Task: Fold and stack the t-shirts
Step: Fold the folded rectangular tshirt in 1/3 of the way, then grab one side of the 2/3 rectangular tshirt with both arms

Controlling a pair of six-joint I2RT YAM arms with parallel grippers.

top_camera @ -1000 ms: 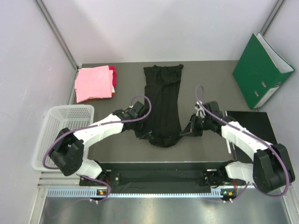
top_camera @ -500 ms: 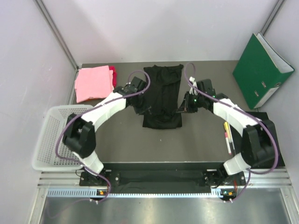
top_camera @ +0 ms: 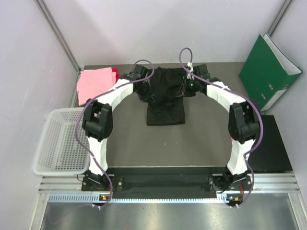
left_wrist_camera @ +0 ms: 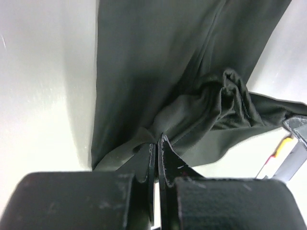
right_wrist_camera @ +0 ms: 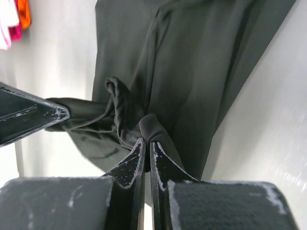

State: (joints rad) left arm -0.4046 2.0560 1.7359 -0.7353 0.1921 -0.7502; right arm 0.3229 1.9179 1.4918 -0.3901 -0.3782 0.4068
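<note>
- Locate the black t-shirt (top_camera: 165, 108): it lies on the table (top_camera: 206, 143) in the upper centre of the top view. Its far part is flat and its near part is being doubled over by the two arms.
- Check the left tool (left_wrist_camera: 157, 141): its jaws are pressed together and pinch a fold of the black cloth.
- Check the right tool (right_wrist_camera: 147, 143): its jaws are likewise pressed together on a fold of the same shirt.
- Note the slack: both wrist views show cloth bunched between the two tools. Draw the tools apart sideways until that edge is taut before you lower it.
- Lower both tools at the same height, so the carried edge lands parallel to the far edge of the shirt.
- Release both pinches together, then lift straight up. A sideways exit is likely to drag the fold open.
- Plan the stack: the light pink t-shirt (top_camera: 96, 84) lies folded at upper left, over the darker pink-red t-shirt (top_camera: 115, 75).
</note>
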